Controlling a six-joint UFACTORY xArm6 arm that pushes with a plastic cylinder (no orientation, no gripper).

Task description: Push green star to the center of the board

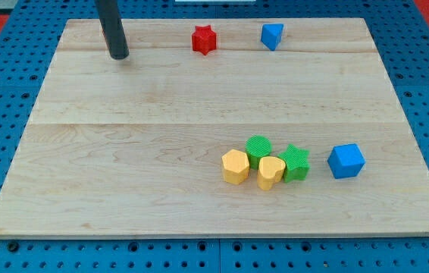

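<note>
The green star (295,161) lies at the view's lower right of the wooden board (123,174). It touches a yellow heart-shaped block (270,172) on its left. A green round block (258,149) and a yellow hexagonal block (235,166) sit close by on the left in the same cluster. My tip (119,55) rests on the board at the view's upper left, far from the green star and touching no block.
A blue cube (346,161) sits just right of the green star. A red star (204,39) and a blue block (272,36) lie near the board's top edge. Blue pegboard surrounds the board.
</note>
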